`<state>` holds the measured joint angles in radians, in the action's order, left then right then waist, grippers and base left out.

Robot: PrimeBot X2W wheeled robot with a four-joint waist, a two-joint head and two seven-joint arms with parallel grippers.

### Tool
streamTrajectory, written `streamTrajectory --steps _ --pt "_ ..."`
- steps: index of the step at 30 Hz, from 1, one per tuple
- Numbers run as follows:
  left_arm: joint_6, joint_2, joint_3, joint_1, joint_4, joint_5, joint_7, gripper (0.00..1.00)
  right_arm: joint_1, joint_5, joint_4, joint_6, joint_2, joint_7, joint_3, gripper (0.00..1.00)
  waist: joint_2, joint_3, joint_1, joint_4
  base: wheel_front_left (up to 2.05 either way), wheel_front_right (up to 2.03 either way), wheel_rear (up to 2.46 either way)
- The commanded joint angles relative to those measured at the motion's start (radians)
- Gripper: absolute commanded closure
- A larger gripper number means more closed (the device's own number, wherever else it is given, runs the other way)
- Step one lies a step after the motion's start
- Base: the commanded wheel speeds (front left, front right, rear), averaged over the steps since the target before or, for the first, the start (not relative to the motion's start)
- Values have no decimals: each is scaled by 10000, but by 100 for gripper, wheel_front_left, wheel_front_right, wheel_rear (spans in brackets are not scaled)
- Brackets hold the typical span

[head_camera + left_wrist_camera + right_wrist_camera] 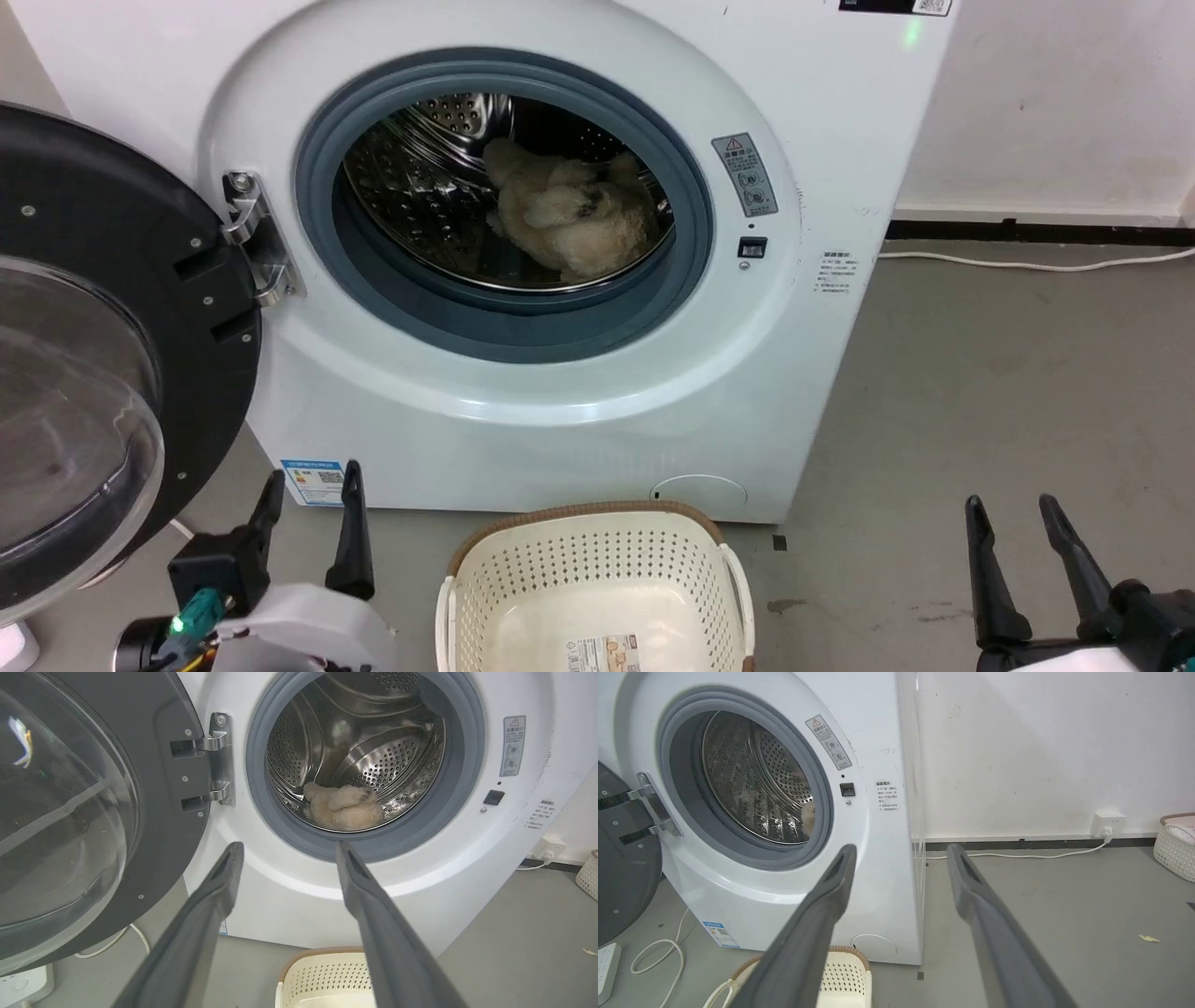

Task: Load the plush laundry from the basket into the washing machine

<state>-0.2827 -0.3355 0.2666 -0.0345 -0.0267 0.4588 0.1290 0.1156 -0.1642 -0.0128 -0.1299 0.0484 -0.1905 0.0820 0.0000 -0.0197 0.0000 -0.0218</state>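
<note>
The cream-beige plush laundry [571, 219] lies inside the steel drum of the white washing machine [523, 411], whose round black-framed door [103, 373] hangs open at the left. In the left wrist view the plush laundry [341, 808] rests low in the drum. The cream basket [597, 579] stands on the floor before the washer; I see only a label on its floor. My left gripper [313, 490] is open at the lower left, nothing between its fingers. At the lower right my right gripper [1013, 509] stands open over bare floor.
A white cable [1036, 261] runs along the grey floor by the right wall. A wall socket [1108, 823] and another pale basket [1176, 844] sit further right. A white power strip [23, 987] lies under the open door.
</note>
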Motion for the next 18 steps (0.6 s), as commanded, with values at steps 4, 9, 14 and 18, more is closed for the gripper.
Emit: streamTrajectory --steps 4,9,14,18 --pt "102 -61 16 472 341 173 0 0 246 87 -103 -8 18 53 2 0 0 -57 0 62 0 0 0" --pt "175 20 88 660 368 256 190 0 396 92 -139 -8 18 80 -42 0 0 -103 0 108 0 0 0" --pt "274 58 107 736 285 349 383 0 506 88 -157 -8 18 118 -99 0 0 -118 0 117 0 0 0" --pt "316 92 86 740 277 440 446 0 553 75 -170 -8 18 153 -110 0 0 -100 0 134 0 0 0"
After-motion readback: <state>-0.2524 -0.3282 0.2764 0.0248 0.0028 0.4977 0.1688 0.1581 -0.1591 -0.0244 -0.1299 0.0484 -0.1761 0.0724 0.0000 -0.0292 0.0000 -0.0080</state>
